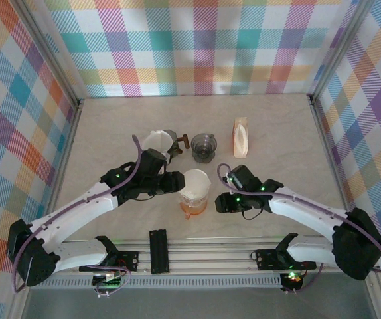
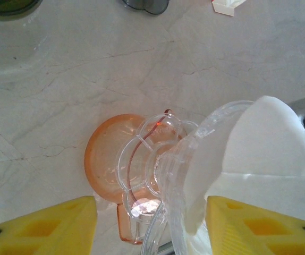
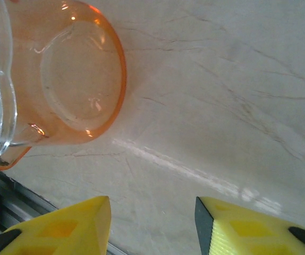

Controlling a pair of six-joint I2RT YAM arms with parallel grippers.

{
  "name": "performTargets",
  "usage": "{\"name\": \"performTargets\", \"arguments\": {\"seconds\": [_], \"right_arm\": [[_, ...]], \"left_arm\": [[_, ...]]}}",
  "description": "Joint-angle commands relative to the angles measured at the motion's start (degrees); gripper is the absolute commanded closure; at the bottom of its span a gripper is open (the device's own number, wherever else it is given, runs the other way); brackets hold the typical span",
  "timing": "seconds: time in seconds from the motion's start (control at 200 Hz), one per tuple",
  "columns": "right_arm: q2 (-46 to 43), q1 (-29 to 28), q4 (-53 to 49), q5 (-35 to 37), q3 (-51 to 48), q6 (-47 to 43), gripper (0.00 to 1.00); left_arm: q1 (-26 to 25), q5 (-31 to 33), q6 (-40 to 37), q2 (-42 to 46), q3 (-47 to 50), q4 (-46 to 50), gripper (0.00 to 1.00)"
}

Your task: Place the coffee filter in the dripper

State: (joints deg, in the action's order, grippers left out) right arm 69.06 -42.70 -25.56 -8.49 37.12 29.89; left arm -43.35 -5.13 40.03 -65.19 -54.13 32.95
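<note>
so the coffee filter [image 1: 195, 182] sits in the dripper [image 1: 194, 207], mouth up, axis upright. left hand [image 2: 150, 223] straddles it, released; right hand [image 3: 152, 226] is unclenched over the counter [image 3: 221, 106].

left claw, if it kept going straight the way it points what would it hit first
Most likely the clear dripper holding the white filter, which sits just ahead of the left claw in the wrist view. Depth is unclear, so they may already touch.

Coffee filter [image 2: 269, 159] runs off the lower edge — dripper [image 2: 175, 178] too
</note>
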Motion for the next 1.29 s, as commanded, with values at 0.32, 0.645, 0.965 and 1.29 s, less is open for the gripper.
{"name": "performTargets", "arguments": {"seconds": [0.32, 0.645, 0.965, 1.29], "right_arm": [[9.52, 0.07, 22.27, -10.25, -5.9, 6.13, 0.6], [15.23, -0.22, 30.51, -12.35, -4.58, 7.5, 0.63], [22.34, -0.45, 33.34, -14.37, 1.34, 5.74, 0.64], [31.29, -2.0, 32.92, -15.7, 11.2, 4.28, 0.65]], "left_arm": [[0.42, 9.59, 0.24, 13.59, -1.99, 7.76, 0.12], [1.65, 13.4, 1.37, 17.75, -0.02, 13.07, 0.12], [1.97, 17.61, 1.53, 20.51, -1.37, 16.74, 0.12], [1.99, 20.89, 1.73, 22.24, -2.41, 19.43, 0.09]]}}
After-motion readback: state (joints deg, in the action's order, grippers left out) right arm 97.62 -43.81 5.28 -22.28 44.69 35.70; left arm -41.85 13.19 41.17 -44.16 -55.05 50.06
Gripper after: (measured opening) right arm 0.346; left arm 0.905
